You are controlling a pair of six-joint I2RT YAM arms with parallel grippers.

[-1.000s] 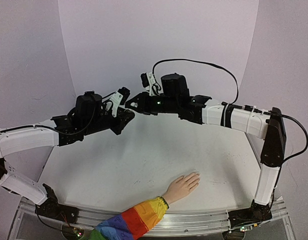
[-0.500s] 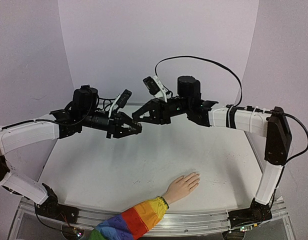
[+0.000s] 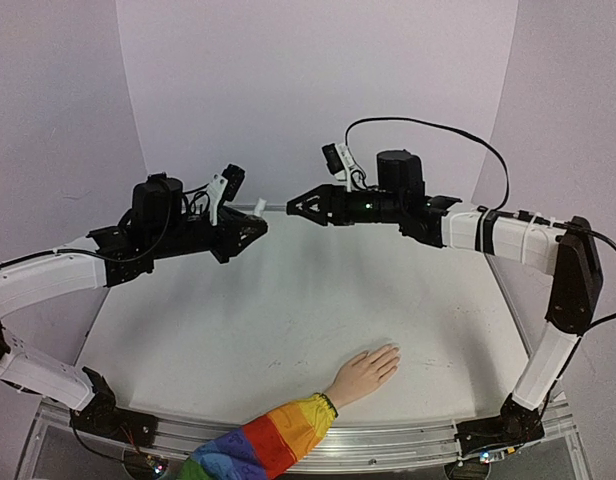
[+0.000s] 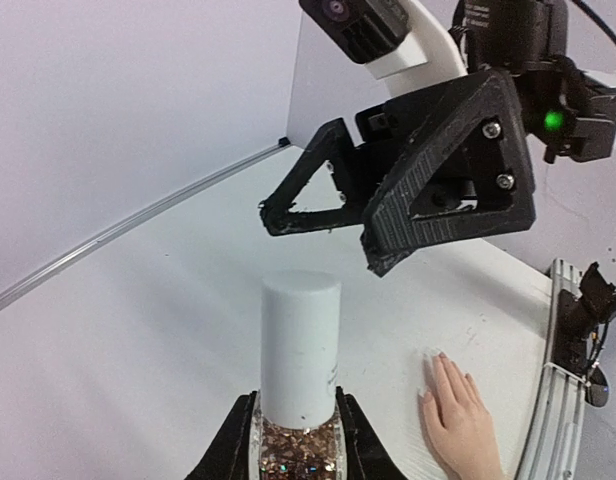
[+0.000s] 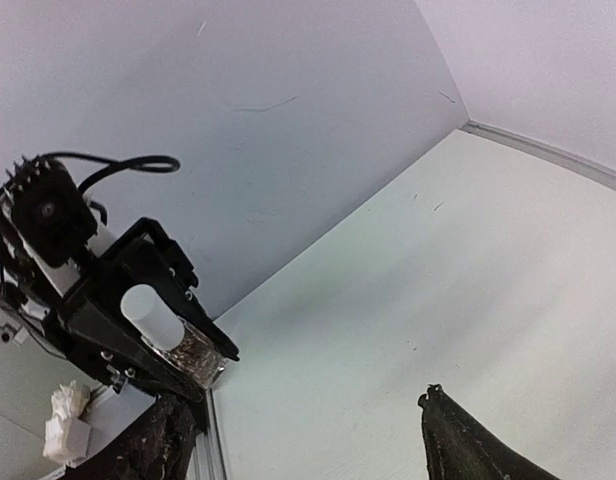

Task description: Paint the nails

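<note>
I have the white bench (image 3: 288,320) filling the middle of the top view, with both arms raised above its far half and reaching toward each other near the centre of the frame.

The left fingers (image 3: 246,228) come in from the left side of the top view. They are closed on a small polish bottle (image 4: 300,350), pinching its glass body from both sides. The right fingers (image 3: 296,208) come in from the right. They are spread wide with nothing between them, and their tips sit just beside the bottle's cap without touching it. From my left wrist camera, the right fingers (image 4: 323,235) hang just above and behind the cap, in the upper middle of the frame.

At the bottom centre of the top view a rainbow-striped sleeve (image 3: 268,440) crosses the near edge of the bench. A small flesh-coloured hand (image 3: 366,372) lies flat on the bench beyond it, pointing up and right, well apart from both arms.

The bottle has a tall white cap and glittery brown contents. It shows at lower left in my right wrist view (image 5: 173,335).

The nails (image 4: 433,355) are pale tips on the hand's outstretched digits, at lower right of the left wrist view. They are small, but I can make out a whitish colour.
</note>
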